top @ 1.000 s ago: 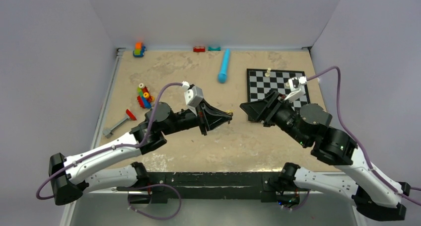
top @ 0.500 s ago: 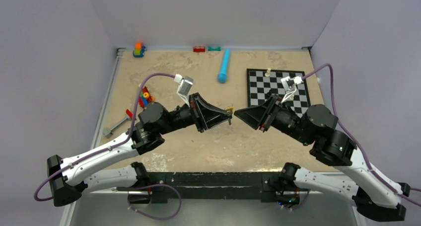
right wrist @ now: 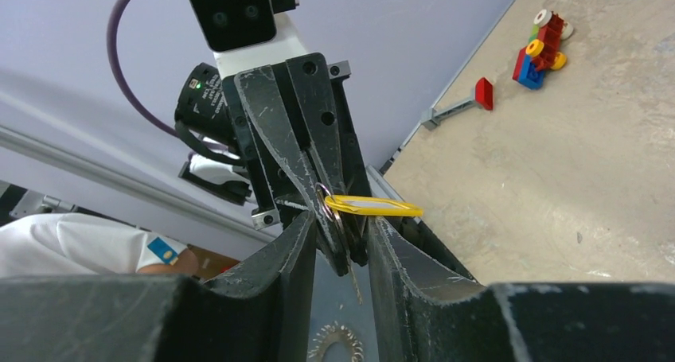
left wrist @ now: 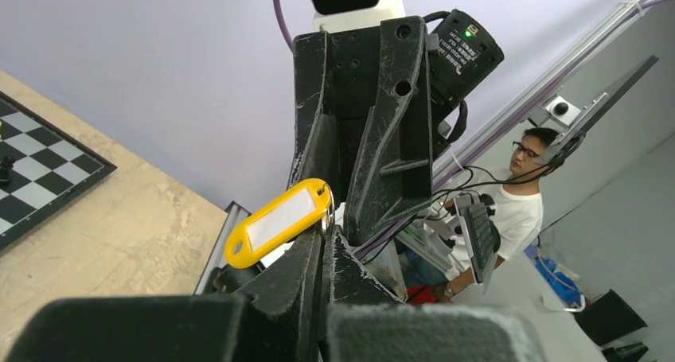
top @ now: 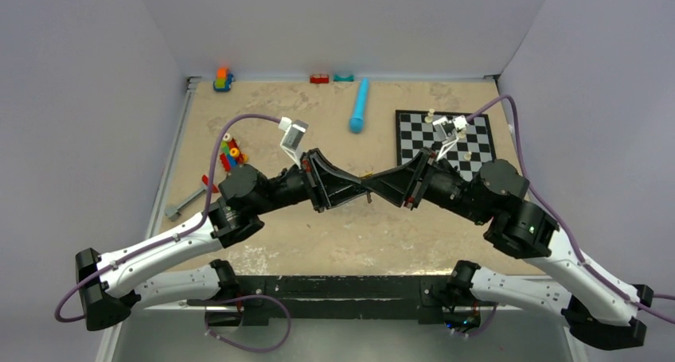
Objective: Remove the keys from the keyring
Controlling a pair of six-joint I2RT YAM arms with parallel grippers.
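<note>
Tan table is sitting well below; we're running 2 grippers nose to nose in mid-air. We're pinching the keyring tight in the left gripper, yellow tag sticking out sideways. Our right gripper is straddling it, jaws slightly apart, clamping nothing. We're guessing the keys are dangling beneath, mostly hidden. Risk: closing on tag or left fingertips instead of a key, twisting the ring loose.
</note>
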